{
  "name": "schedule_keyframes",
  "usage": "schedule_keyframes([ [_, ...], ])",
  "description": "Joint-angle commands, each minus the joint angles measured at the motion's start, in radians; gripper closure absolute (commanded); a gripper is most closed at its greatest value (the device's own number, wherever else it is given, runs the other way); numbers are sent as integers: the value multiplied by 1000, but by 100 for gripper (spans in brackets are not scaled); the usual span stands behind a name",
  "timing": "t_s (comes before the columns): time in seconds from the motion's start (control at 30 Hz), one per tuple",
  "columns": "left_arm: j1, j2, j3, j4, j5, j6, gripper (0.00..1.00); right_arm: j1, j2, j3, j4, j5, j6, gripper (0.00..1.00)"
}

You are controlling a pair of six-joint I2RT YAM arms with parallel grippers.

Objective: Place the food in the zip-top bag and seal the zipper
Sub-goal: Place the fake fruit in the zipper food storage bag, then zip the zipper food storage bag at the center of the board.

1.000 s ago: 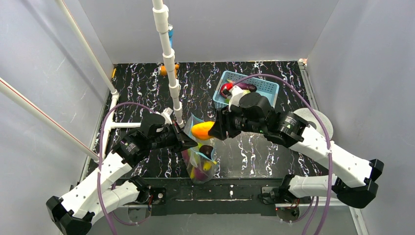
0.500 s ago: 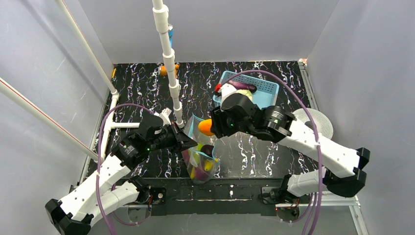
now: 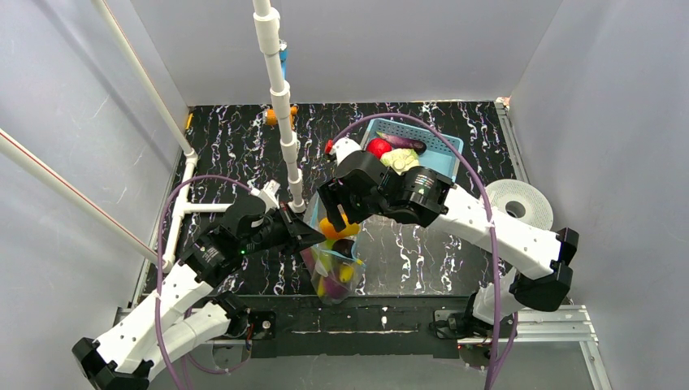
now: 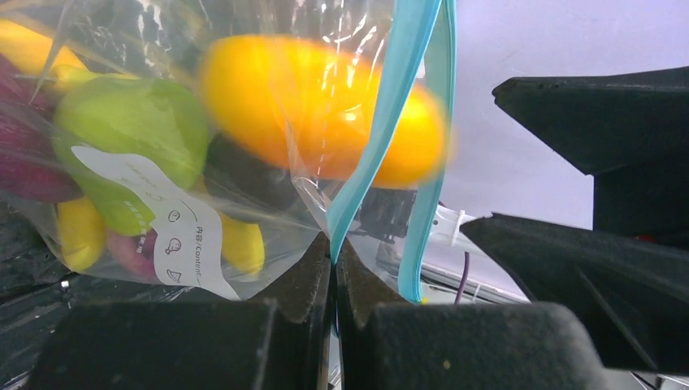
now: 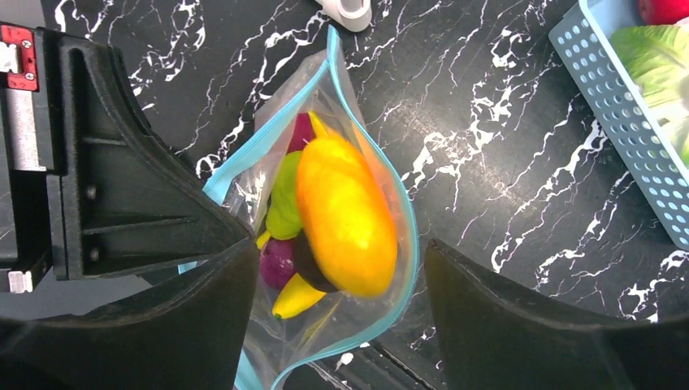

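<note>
On the left, my left end effector (image 4: 334, 258) is pressed together on the zipper (image 4: 388, 122). It pinches one side of the teal rim, so the zip-top bag (image 4: 175, 231) stands with its mouth gaping on the dark marbled surface (image 5: 487, 97). Green, purple and yellow pieces lie inside. To do this drop well, I judge that pinch must hold firm and high while the release happens squarely over the opening. If the rim sags, the mouth could fold shut under the fruit.

In the middle, the orange mango (image 5: 345, 215) sits in the bag's mouth, above the other pieces. My right end effector (image 5: 337, 256) hangs over it with its fingers spread wide, touching neither the mango nor the rim, and it holds nothing.

Further right, the blue basket (image 5: 601, 154) holds more food: a red piece (image 3: 378, 147), a pale leafy one (image 3: 400, 159) and a purple one (image 3: 406, 141).
</note>
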Motion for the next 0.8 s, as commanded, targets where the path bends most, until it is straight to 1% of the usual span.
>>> schedule_keyframes([
  [0.0, 1, -26, -10, 8, -8, -8, 100, 7, -9, 50, 21, -5, -20, 16],
  [0.07, 2, -35, -12, 4, -11, -13, 100, 7, -16, 40, 23, -20, -19, 14],
  [0.2, 2, -59, -19, -9, -24, -20, 100, 7, -77, -15, 65, -84, -32, 13],
  [0.23, 2, -64, -22, -12, -32, -22, 100, 7, -110, -50, 100, -113, -47, 13],
  [0.4, 2, -76, -24, -15, -72, -26, 100, 23, -331, -322, 323, -259, -133, 13],
  [0.5, 2, -75, -26, -15, -78, -36, 100, 42, -435, -467, 388, -311, -166, 14],
  [0.63, 1, -94, -38, -22, -80, -45, 100, 58, -522, -620, 440, -311, -159, 18],
  [0.77, 2, -110, -37, -35, -110, -46, 100, 69, -555, -706, 546, -361, -163, 23],
])
